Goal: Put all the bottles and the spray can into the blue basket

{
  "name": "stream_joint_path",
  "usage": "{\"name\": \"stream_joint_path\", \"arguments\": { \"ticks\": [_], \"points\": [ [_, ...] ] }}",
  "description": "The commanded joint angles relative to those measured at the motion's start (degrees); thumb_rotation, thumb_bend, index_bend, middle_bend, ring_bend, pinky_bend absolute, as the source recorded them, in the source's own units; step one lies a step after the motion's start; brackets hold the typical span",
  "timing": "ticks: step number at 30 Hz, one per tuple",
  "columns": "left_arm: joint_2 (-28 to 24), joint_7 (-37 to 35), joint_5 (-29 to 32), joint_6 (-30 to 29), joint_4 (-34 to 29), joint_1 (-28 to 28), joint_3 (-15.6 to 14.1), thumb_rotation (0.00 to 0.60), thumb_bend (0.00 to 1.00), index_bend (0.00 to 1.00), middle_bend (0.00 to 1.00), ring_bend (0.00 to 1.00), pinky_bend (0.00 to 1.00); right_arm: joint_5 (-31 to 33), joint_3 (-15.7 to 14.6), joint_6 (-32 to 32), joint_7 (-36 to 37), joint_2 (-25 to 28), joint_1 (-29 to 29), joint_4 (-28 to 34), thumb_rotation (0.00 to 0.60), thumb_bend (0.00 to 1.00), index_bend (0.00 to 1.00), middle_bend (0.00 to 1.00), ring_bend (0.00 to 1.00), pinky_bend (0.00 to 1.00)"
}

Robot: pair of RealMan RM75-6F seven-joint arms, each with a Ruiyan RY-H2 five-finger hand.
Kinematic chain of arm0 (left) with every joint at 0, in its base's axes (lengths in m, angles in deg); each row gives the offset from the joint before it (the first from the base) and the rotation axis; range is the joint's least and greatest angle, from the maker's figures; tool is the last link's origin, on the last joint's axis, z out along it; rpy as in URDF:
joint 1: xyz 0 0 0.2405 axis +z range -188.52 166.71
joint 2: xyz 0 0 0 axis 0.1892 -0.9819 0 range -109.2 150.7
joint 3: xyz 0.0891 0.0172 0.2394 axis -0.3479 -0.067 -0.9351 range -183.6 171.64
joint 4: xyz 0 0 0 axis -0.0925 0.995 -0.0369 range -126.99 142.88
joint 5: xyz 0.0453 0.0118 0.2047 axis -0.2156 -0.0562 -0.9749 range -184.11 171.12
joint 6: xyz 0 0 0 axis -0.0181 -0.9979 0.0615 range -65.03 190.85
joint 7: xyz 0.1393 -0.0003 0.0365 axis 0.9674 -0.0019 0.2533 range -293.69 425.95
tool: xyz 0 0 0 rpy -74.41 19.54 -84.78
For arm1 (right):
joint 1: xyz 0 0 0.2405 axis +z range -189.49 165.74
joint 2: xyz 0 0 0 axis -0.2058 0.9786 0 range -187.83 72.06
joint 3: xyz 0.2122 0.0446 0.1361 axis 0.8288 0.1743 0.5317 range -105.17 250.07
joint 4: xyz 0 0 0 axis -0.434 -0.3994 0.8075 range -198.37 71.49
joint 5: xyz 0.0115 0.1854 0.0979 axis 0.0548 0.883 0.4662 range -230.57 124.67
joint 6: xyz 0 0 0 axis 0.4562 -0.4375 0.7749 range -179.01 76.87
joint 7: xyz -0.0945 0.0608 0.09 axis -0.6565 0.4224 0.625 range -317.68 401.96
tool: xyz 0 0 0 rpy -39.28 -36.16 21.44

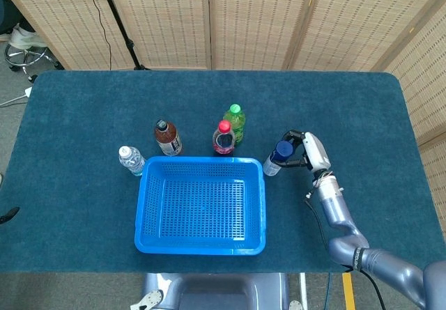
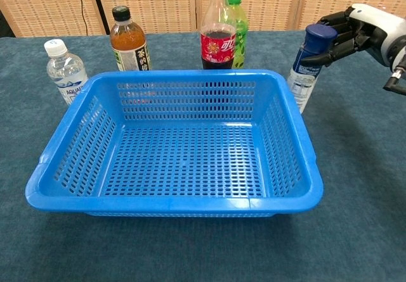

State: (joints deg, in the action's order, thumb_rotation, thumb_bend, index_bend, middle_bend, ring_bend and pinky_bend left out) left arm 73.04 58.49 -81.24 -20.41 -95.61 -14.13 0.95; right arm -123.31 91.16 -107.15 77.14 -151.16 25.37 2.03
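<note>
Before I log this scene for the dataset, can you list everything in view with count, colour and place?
basket: one, blue, empty, near the table's front middle.
water bottle: one, clear with white cap, by the basket's back left corner.
tea bottle: one, brown with black cap, behind the basket.
cola bottle: one, dark with red cap and label, behind the basket.
green bottle: one, green, just behind the cola bottle.
spray can: one, white with dark blue cap, by the basket's back right corner.
table: one, dark teal cloth.
screens: tan woven panels behind the table.
right hand: black fingers wrapped around the can's cap.
left hand: only a dark tip at the head view's left edge.
</note>
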Motion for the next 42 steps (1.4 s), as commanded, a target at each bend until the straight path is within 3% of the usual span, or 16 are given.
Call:
{"name": "stream_joint_path", "arguments": {
  "ticks": [1,6,9,12,14,17,22,25,30,34,42],
  "points": [
    [0.0,-0.2,-0.1,-0.1,0.0,0.1,0.0,0.6,0.06,0.0,0.0,0.0,0.0,-0.5,0.1,-0.7,0.7,-0.2,-0.3,0.0,0.6,0.16,0.65,0.72,0.74,0.62],
    [-0.2,-0.7,-0.3,0.0,0.1,0.1,-0.1,0.6,0.06,0.0,0.0,0.0,0.0,-1.8,0.7,-3.4,1.7,0.8,-1.0,1.6,0.6,0.2,0.66,0.72,0.74,0.62],
    [-0.3,-1.2,-0.3,0.0,0.1,0.1,0.0,0.6,0.06,0.0,0.0,0.0,0.0,-3.8,1.4,-7.3,1.2,3.4,-2.2,5.8,0.6,0.22,0.66,0.72,0.74,0.62],
    [-0.4,-1.2,-0.3,0.1,0.1,0.1,0.0,0.6,0.06,0.0,0.0,0.0,0.0,-6.2,2.7,-12.4,-0.8,8.5,-4.1,14.0,0.6,0.22,0.66,0.73,0.74,0.62],
    [-0.3,-0.8,-0.8,-0.3,-0.3,0.3,-0.2,0.6,0.06,0.0,0.0,0.0,0.0,-9.4,4.7,-18.5,-3.6,14.1,-6.4,23.6,0.6,0.22,0.66,0.73,0.74,0.62],
    [-0.2,-0.8,-1.6,-1.0,-0.6,0.6,-0.4,0.6,0.06,0.0,0.0,0.0,0.0,-9.0,4.6,-19.1,-7.3,19.7,-8.5,33.9,0.6,0.22,0.65,0.73,0.74,0.62],
    [-0.3,-1.2,-2.5,-1.6,-0.6,0.9,-0.7,0.6,0.06,0.0,0.0,0.0,0.0,-8.9,4.0,-17.6,-9.1,22.6,-8.7,39.7,0.6,0.22,0.65,0.73,0.74,0.62],
    [-0.3,-1.6,-3.4,-2.2,-0.5,1.3,-1.0,0.6,0.06,0.0,0.0,0.0,0.0,-9.6,2.5,-13.2,-6.1,23.8,-7.4,42.6,0.6,0.22,0.65,0.73,0.74,0.62],
    [-0.5,-2.2,-3.0,-1.9,-0.2,1.3,-1.0,0.6,0.06,0.0,0.0,0.0,0.0,-11.8,-0.3,-9.6,-7.3,23.1,-5.6,43.0,0.6,0.22,0.65,0.73,0.74,0.62],
    [-0.6,-2.7,-2.8,-1.5,-0.1,1.2,-1.0,0.6,0.06,0.0,0.0,0.0,0.0,-14.4,-4.8,-6.3,-9.1,21.4,-4.5,43.4,0.6,0.22,0.65,0.73,0.74,0.62],
    [-0.7,-2.9,-2.2,-0.8,0.3,1.1,-1.0,0.6,0.06,0.0,0.0,0.0,0.0,-18.2,-9.7,-5.3,-9.6,18.7,-4.5,42.8,0.6,0.22,0.65,0.73,0.74,0.62]
  ]
}}
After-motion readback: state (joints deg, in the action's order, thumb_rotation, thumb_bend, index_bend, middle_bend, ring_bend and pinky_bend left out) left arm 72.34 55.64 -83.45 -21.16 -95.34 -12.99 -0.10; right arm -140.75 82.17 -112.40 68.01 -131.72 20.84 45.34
